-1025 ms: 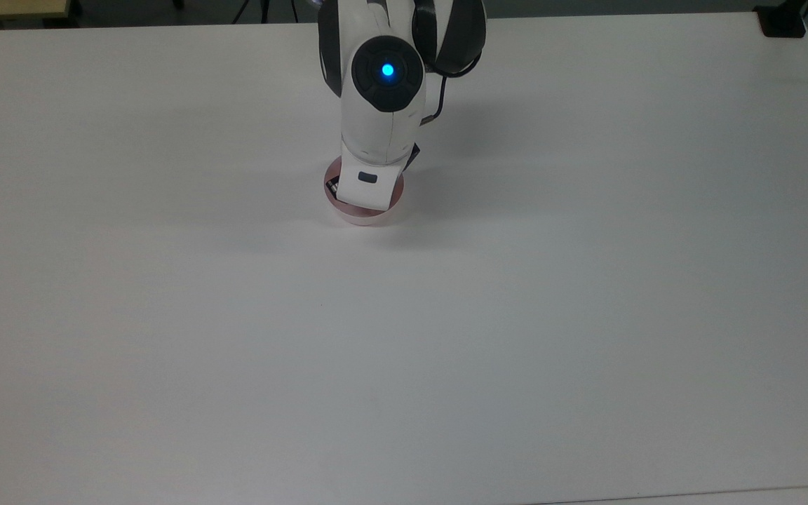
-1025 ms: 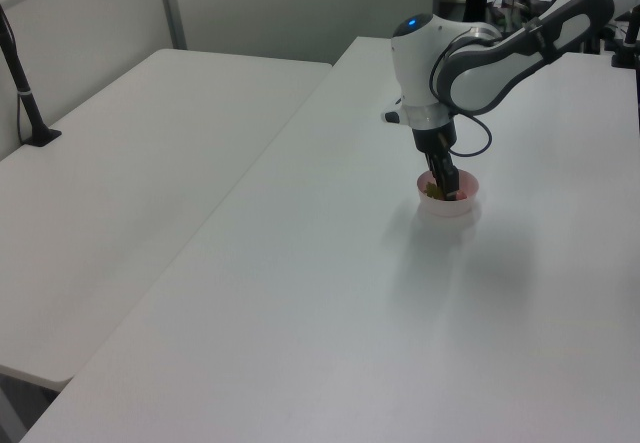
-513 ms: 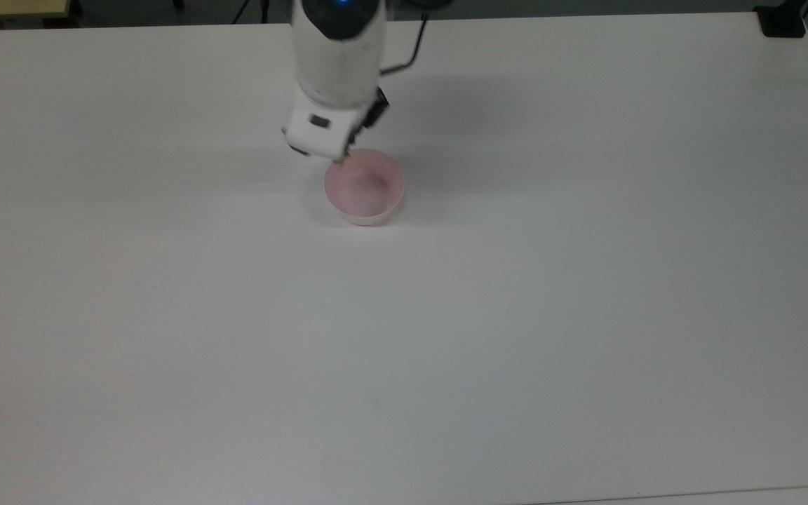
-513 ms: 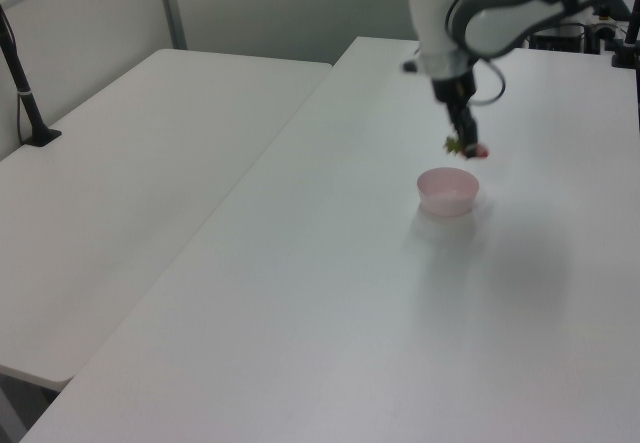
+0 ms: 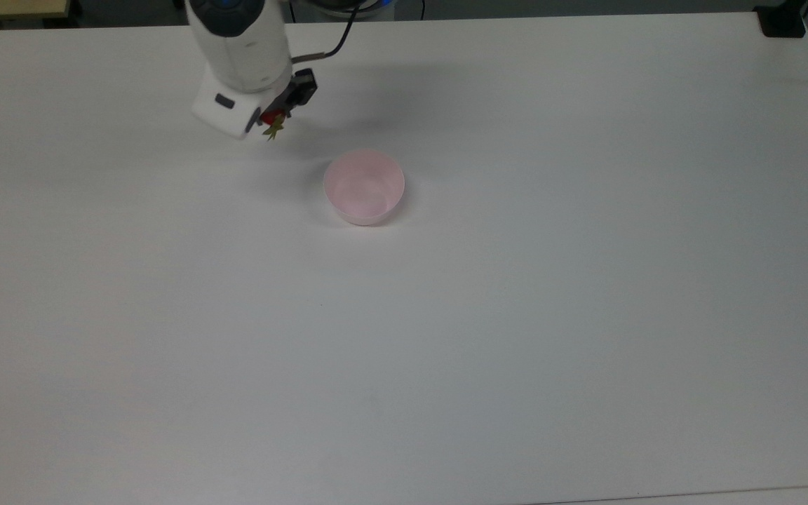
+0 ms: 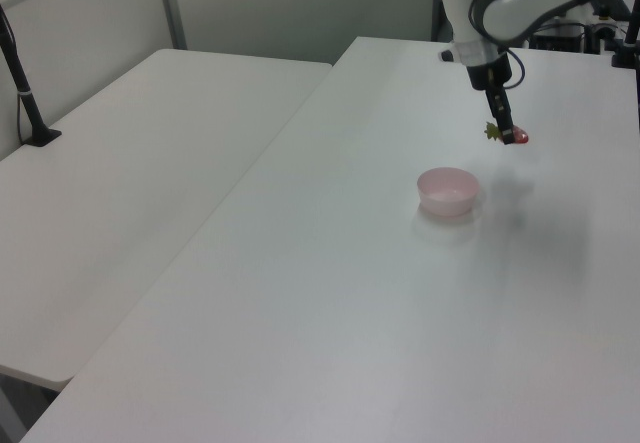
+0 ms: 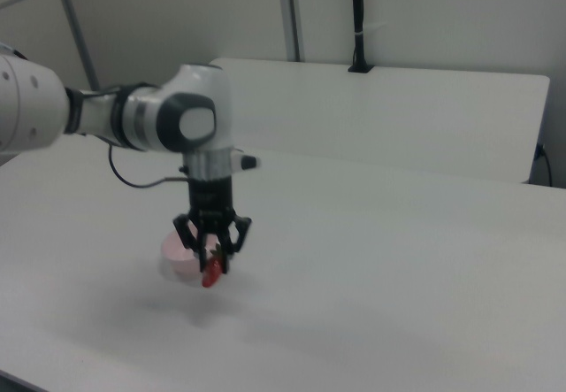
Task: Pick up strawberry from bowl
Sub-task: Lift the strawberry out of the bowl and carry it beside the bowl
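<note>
The desk point(image 5: 516, 337) has a plain white, matte top. One item rests directly on it: the bowl point(image 5: 364, 186), pale pink, round and upright, positioned toward the far middle of the surface in the top view point(image 6: 447, 191).

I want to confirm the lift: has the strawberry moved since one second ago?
Yes. The strawberry, held in the end effector, has left the bowl and now hangs to the top view's upper left of it.

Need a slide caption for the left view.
Gripper holds the strawberry aloft, clear of the empty pink bowl.
</note>
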Tool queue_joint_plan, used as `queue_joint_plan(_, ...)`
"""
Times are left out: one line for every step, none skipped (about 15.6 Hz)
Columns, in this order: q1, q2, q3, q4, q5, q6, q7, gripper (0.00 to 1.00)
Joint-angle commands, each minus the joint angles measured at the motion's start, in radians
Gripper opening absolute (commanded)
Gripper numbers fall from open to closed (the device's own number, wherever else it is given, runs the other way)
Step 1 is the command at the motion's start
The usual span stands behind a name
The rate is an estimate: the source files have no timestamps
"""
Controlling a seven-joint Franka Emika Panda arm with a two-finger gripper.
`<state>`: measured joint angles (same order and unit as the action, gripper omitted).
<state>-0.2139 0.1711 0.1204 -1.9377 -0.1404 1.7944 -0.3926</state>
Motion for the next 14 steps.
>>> queue_joint_plan(-0.041,-0.002,-0.014,-0.079,-0.018,0.164,0.017,0.23)
queue_joint_plan(-0.041,0.002,-0.019,-0.080,-0.018,0.171,0.017,0.23)
queue_joint_plan(-0.041,0.008,-0.024,-0.080,-0.018,0.177,0.017,0.23)
queue_joint_plan(-0.042,0.025,-0.027,-0.081,-0.022,0.186,0.017,0.24)
queue_joint_plan(-0.042,0.034,-0.039,-0.081,-0.034,0.189,0.017,0.24)
queue_joint_plan(-0.041,0.042,-0.048,-0.081,-0.039,0.192,0.017,0.24)
queue_joint_plan(-0.042,0.048,-0.051,-0.081,-0.039,0.192,0.017,0.26)
queue_joint_plan(-0.042,0.051,-0.051,-0.081,-0.039,0.189,0.017,0.36)
queue_joint_plan(-0.042,0.051,-0.053,-0.080,-0.039,0.185,0.017,0.60)
queue_joint_plan(-0.042,0.050,-0.053,-0.078,-0.039,0.178,0.017,0.94)
queue_joint_plan(-0.042,0.047,-0.057,-0.075,-0.039,0.177,0.018,1.00)
queue_joint_plan(-0.042,0.045,-0.059,-0.070,-0.038,0.166,0.020,1.00)
queue_joint_plan(-0.041,0.039,-0.059,-0.061,-0.036,0.151,0.020,1.00)
queue_joint_plan(-0.041,0.030,-0.059,-0.046,-0.031,0.134,0.021,1.00)
